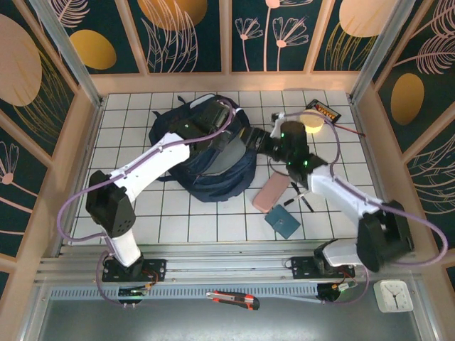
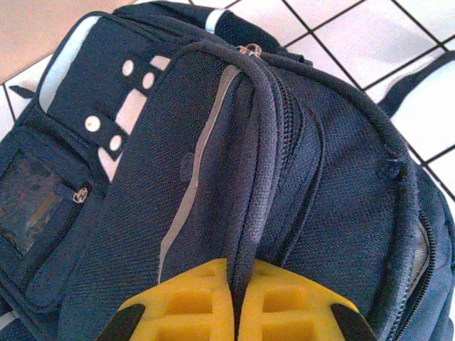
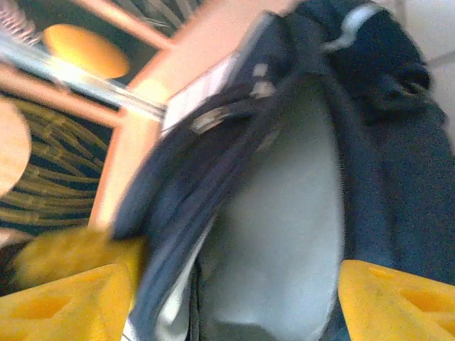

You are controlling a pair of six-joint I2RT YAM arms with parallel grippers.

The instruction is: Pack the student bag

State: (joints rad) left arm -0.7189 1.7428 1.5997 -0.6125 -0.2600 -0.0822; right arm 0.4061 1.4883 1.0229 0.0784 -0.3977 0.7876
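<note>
left fingers (image 2: 188, 302) pinching student bag (image 2: 213, 163) top seam; right fingers (image 3: 398, 295) spread wide, open grey-lined mouth between them

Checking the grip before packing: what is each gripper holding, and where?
The left gripper pinches the bag by the fabric ridge beside its zipper; the right gripper stands open, holding nothing.

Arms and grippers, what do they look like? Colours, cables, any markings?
The left arm and right arm have white link shells with black joints. A lilac cable loops loosely along each. Small green lights glow near the right wrist. The left gripper and right gripper have yellow fingers with moulded recesses; the left's carry black corner pieces. No lettering is readable.
</note>
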